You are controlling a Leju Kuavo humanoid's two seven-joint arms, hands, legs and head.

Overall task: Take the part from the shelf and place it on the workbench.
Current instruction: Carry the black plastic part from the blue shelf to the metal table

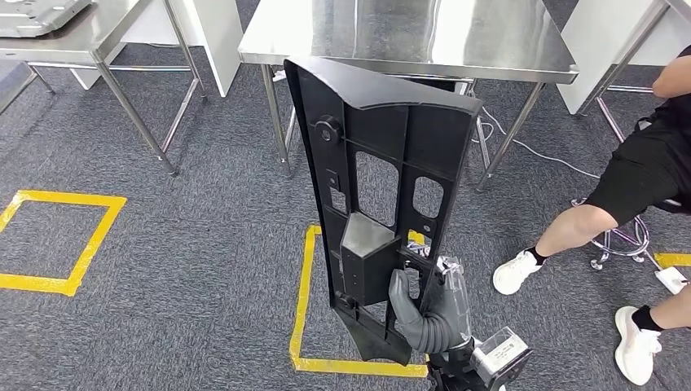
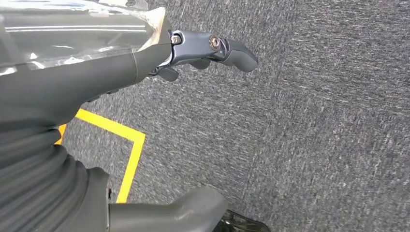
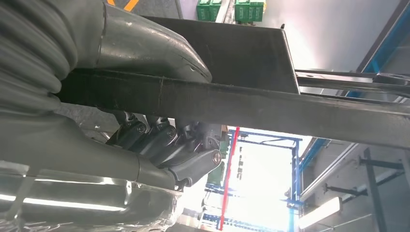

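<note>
Grey carpet (image 1: 204, 244) with yellow tape squares (image 1: 57, 240) lies below our steel workbench (image 1: 407, 37), where our right hand (image 1: 428, 314) grips the black part (image 1: 379, 204) upright near its lower end — our left hand (image 2: 145, 58) hangs with fingers (image 2: 232, 48) loosely apart, holding nothing — and the right wrist camera shows fingers (image 3: 188, 150) wrapped around the part's edge.

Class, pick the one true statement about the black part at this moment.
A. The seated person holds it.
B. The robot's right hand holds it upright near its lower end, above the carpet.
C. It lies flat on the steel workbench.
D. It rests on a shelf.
B: the right hand grips the black part near its lower end, upright over the carpet, short of the workbench.
</note>
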